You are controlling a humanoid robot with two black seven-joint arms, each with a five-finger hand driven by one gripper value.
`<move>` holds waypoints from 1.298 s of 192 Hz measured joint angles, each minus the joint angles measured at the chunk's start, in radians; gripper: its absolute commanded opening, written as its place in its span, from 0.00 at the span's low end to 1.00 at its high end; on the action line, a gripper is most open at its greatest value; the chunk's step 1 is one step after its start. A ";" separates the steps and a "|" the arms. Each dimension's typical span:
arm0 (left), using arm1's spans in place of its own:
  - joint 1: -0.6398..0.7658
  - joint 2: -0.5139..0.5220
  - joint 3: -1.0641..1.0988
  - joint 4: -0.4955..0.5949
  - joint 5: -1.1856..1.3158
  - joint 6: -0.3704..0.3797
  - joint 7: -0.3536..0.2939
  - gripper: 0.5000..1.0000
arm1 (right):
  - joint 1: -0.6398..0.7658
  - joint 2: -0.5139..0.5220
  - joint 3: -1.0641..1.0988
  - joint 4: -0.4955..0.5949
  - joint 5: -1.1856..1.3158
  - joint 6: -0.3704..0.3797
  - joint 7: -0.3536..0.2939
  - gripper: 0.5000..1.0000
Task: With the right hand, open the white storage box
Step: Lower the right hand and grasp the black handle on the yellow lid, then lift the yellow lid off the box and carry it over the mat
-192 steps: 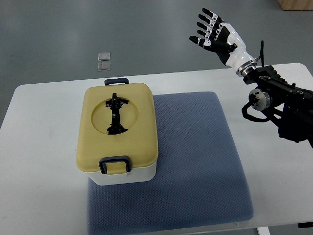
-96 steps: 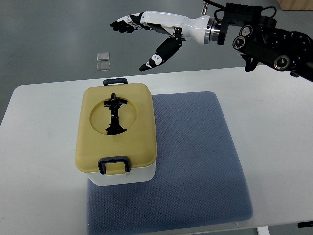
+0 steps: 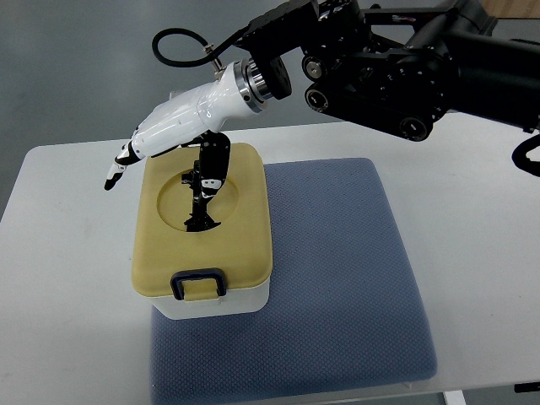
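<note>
White rectangular storage box with closed mustard-yellow lid: near left of blue textured mat, on white table. Dark latch at front edge. White-and-black right hand above lid's far edge, fingers extended, grasping nothing.

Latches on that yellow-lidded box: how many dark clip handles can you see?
1: a dark latch on the lid's near edge. The right hand covers the far edge, so another may be hidden there.
</note>
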 measured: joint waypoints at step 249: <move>0.000 0.000 0.000 0.000 0.000 0.000 0.000 1.00 | -0.030 -0.011 -0.021 -0.008 -0.121 -0.036 0.000 0.02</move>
